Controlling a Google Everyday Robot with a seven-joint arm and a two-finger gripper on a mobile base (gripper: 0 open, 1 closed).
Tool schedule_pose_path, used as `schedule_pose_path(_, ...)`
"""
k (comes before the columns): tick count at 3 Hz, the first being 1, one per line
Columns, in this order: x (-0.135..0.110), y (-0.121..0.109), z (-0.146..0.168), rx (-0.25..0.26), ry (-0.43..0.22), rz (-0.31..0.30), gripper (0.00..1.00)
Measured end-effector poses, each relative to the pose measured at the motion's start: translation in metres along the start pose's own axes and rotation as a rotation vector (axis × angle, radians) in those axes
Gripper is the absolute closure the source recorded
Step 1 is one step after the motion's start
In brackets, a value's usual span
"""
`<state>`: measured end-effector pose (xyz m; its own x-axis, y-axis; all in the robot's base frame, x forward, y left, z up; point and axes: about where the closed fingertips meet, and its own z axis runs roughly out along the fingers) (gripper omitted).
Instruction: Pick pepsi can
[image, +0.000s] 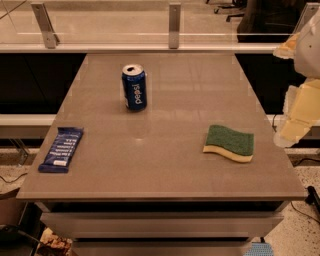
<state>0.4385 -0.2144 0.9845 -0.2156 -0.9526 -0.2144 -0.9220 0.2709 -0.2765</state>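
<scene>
The pepsi can (134, 87) is a dark-blue can with white lettering and a silver opened top. It stands upright on the grey table (165, 170), at the back and left of centre. My gripper (298, 109) is at the right edge of the view, cream and white, raised beside the table's right side. It is far to the right of the can and touches nothing on the table.
A flat blue snack-bar wrapper (61, 149) lies near the table's left edge. A green and yellow sponge (229, 143) lies on the right side, close to the gripper. A glass railing with metal posts (174, 24) runs behind the table.
</scene>
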Motion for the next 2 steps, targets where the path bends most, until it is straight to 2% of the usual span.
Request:
schedule_pose_path(1,0.0000,0.0000,0.0000,0.000,0.000,0.000,0.00)
schedule_pose_path(2,0.0035,-0.0055,-0.0050,0.023,-0.074,0.037,0.00)
